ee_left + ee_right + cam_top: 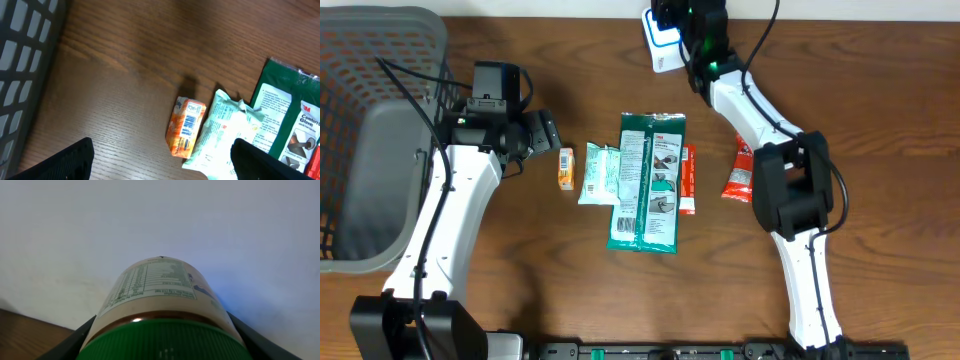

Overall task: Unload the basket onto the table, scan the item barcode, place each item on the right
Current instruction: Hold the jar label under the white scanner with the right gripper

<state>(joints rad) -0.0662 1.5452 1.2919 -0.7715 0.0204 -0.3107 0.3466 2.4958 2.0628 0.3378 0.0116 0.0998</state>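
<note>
**A:** Take the green glove pack (pixel 648 180), flat in the middle of the wooden table (pixel 570 290), as the marker. What sits closest to it?

**B:** A pale pouch (pixel 599 174) lies against its left edge, and in the left wrist view it overlaps that edge slightly. A thin red packet (pixel 687 180) lies along its right edge and touches it.

**A:** And one step further out?

**B:** On the left, just beyond the pouch, a small orange packet (pixel 566 168) lies with its barcode face up. To the right of the pack, past the thin packet, there is a second red packet (pixel 739 172), partly covered by the right arm.

**A:** Where are the grippers?

**B:** The left gripper (pixel 546 134) hovers to the left of the pack, near the orange packet. Its jaws stand wide apart with nothing between them.

**A:** The right one?

**B:** The right gripper (pixel 161 325) is behind the pack at the far edge of the table. Its jaws are clamped on the bottle (pixel 155 285), one finger on each side of the green lid (pixel 165 342), and the printed label faces up towards the wrist camera.

**A:** Anything beside it?

**B:** A white device (pixel 660 42) with a blue edge sits just left of that gripper. I can't tell whether the bottle touches it.

**A:** Farthest out?

**B:** A grey basket (pixel 375 60), well to the pack's left at the table's corner.
</note>
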